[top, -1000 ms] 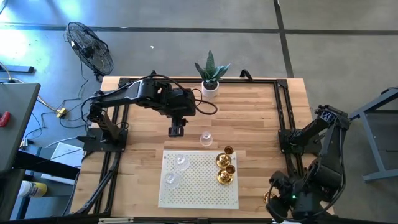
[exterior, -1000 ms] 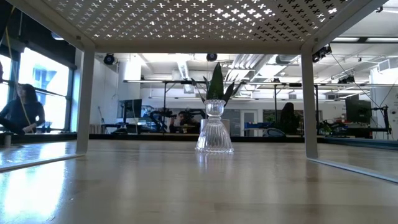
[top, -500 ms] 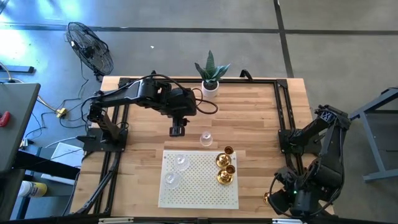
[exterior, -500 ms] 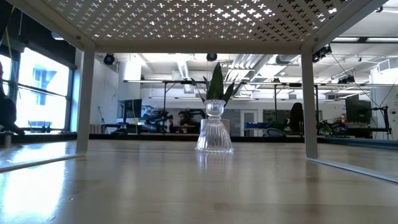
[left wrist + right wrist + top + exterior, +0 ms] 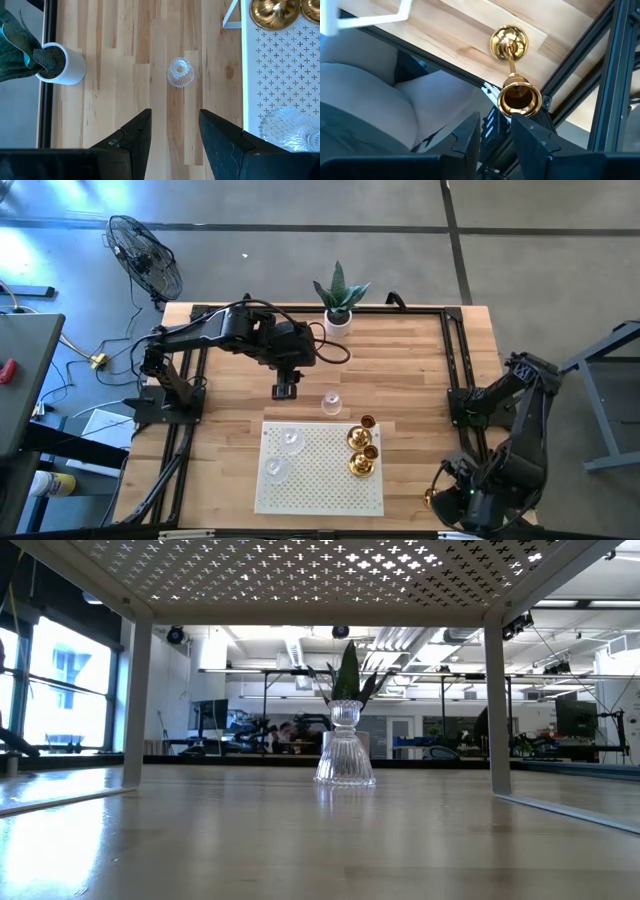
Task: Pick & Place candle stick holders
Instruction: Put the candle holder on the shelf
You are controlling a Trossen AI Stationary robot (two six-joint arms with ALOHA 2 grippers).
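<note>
High view, left to right: our left claw (image 5: 285, 391) hangs over the far-middle tabletop (image 5: 420, 370), fingers apart with nothing between them. Just right of it stands a lone clear glass holder (image 5: 330, 402), upright on bare wood, apart from the claw. Beyond both, at the far edge, sits a white pot with plant (image 5: 339, 308).

Nearer us lies a white perforated rack (image 5: 320, 480). Two more glass holders (image 5: 290, 440) sit on its left part, one nearer than the other. On its right part we count two gold brass holders (image 5: 361, 452) clustered close together.

The left wrist view confirms the gap: the dark fingers (image 5: 135, 137) stand apart, with the glass holder ahead between their lines, untouched. The pot and the rack edge flank it.

In the low view, the glass holder is upright at mid-table, seen under the rack's top, with the plant behind it.

Far right, our right claw (image 5: 437, 500) hangs off the near right corner of the tabletop. The right wrist view shows a gold holder (image 5: 512, 75) standing on the table beyond the parted fingers, round base pointing away.
</note>
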